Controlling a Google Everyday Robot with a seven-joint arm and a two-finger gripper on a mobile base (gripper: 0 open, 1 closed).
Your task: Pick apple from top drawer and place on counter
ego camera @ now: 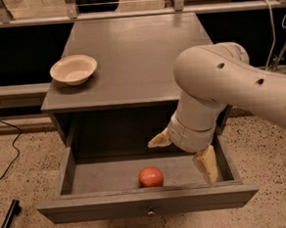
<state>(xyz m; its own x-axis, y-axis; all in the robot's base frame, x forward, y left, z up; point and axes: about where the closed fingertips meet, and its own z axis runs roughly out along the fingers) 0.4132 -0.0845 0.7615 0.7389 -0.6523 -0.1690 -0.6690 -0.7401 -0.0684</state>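
While the apple point(151, 176) lies on the floor of the pulled-out top drawer point(90, 208), close against the inside of its front panel and roughly above the knob point(150, 213), we see the gripper point(184, 152) hanging in the drawer's right half. It is near the fruit but not touching it, its jaws spread wide and grasping nothing. We read that spread as readiness: the gap looks broad enough to straddle the apple once the wrist shifts left and lower. The bulky white arm point(219, 81) reaches in from the right (probably to get down into the open drawer). Above, the table point(138, 47) carries a cream bowl point(73, 69) near its left front corner, with bare grey surface beside it for the set-down.
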